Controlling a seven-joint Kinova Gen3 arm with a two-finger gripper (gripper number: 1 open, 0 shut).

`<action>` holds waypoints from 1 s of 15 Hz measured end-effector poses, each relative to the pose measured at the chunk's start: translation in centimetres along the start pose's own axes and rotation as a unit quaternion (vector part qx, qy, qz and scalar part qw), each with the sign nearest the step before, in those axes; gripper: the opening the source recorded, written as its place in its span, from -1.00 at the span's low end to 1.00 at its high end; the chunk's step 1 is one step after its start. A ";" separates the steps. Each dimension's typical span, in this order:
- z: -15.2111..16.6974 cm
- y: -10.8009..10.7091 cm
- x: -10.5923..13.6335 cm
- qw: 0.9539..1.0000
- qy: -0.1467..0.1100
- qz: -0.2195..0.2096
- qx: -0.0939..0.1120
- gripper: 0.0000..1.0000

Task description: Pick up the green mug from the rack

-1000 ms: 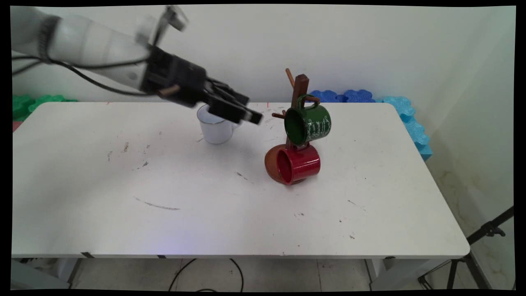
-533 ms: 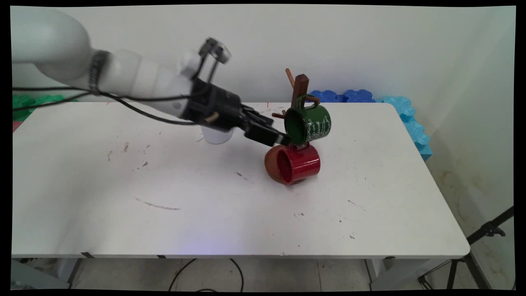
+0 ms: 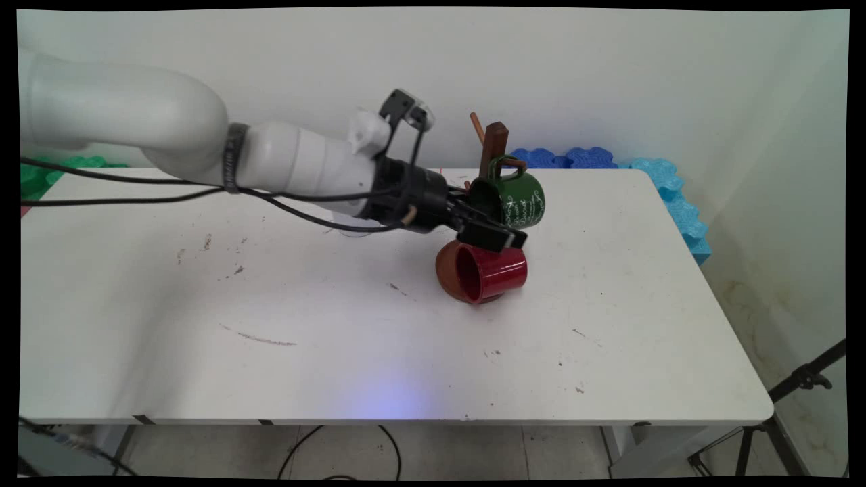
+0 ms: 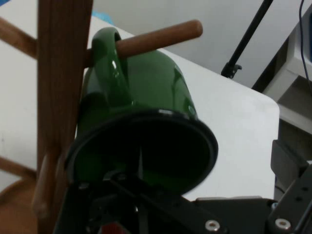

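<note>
Green mug (image 3: 509, 201) just beyond jaws.

Mugs visible: 3, namely one green mug (image 3: 513, 200), one red mug (image 3: 488, 272) and one white mug mostly hidden behind the arm. Wooden mug tree (image 3: 494, 143): 1, standing on the tabletop (image 3: 338, 325). Robot arm (image 3: 203, 145): 1.

Table (image 3: 203, 352): white, scuffed. Wooden peg rack (image 3: 496, 138): upright at the far middle. Green mug (image 3: 521, 199): hung by its handle on a peg. Red mug (image 3: 497, 270): on its side at the rack's base. Blue foam (image 3: 676, 203), green foam (image 3: 40, 169): behind the table. Tripod (image 3: 798, 385): lower right.
</note>
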 end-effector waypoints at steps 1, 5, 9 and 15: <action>0.6 0.1 -0.1 1.000 0.005 0.001 0.000 1.00; 2.2 0.3 -0.2 1.000 0.017 0.004 0.000 1.00; 3.1 0.4 -0.4 1.000 0.027 0.005 0.002 1.00; 3.8 0.4 -0.7 0.999 0.038 0.008 0.005 -1.00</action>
